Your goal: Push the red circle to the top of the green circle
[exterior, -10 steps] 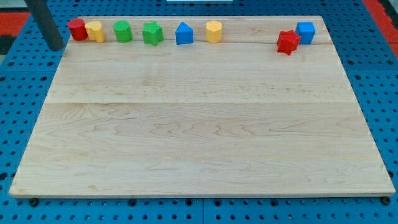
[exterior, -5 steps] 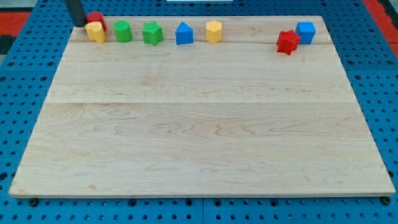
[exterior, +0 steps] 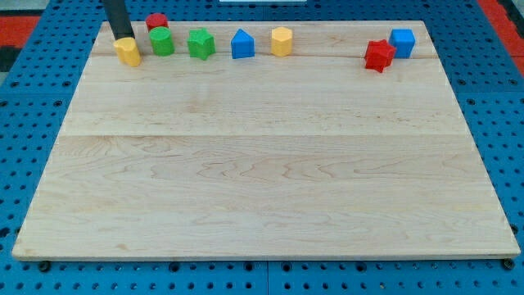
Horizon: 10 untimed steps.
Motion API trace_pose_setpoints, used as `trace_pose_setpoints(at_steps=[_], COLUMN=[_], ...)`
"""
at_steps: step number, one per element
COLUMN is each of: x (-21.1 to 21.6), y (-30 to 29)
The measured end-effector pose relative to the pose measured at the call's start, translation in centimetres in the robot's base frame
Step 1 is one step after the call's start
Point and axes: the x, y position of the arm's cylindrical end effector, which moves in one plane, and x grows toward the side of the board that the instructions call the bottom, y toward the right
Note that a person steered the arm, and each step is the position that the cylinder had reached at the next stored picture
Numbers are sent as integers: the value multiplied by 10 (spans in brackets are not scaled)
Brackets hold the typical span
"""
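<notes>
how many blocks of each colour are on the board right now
red: 2, red circle and red star
green: 2, green circle and green star
blue: 2, blue house-shaped block and blue cube
yellow: 2, yellow block by my tip, yellow hexagon
total: 8

Lay flat as a pale wooden board (exterior: pixel 262 164), grain running from left edge to right edge, faint seams crossing between them. Rested on a blue perforated surface (exterior: pixel 24 123) showing past every edge. Showed red patches (exterior: pixel 503 12) beyond both top corners, under even light.
</notes>
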Motion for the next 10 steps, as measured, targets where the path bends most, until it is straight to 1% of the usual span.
trace_pose_setpoints(at_steps=[1,2,3,4,5,6,7,8,9,10], x=[21,60,125,166,168,140,94,41,5,-35], y=[-5,-30,-14,68,179,280,336,352,379,374])
